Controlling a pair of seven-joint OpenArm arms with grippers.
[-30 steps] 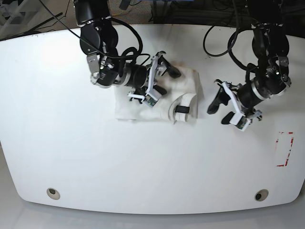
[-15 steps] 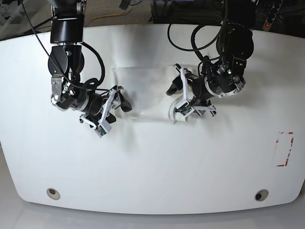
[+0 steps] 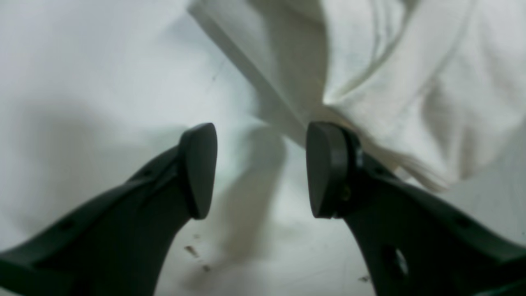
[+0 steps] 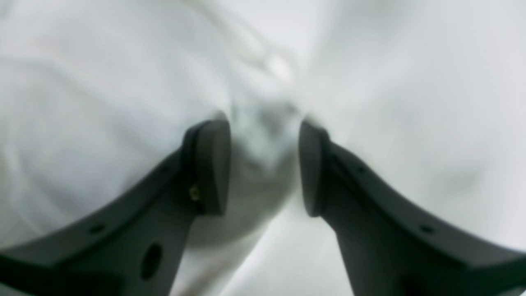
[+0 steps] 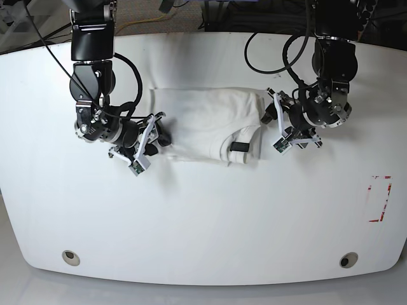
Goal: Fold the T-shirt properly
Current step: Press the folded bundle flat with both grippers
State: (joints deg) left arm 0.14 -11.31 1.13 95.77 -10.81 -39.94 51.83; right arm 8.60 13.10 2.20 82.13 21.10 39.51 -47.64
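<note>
I set my half-open right gripper (image 4: 263, 166) around a bunch of the T-shirt (image 5: 203, 121), not clamped, while my left gripper (image 3: 261, 168) waits parted and empty at the opposite edge, to square the fold.

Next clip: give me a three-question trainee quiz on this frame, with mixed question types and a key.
1. True or false: the folded white cotton T-shirt hangs off the white table.
2. In the right wrist view, what lies between the right gripper pads? A) cloth B) bare table C) cable
3. Fill in: in the left wrist view, the left gripper has bare table between its pads, beside the shirt's ____.

Key: 1 false; 2 A; 3 edge.
</note>
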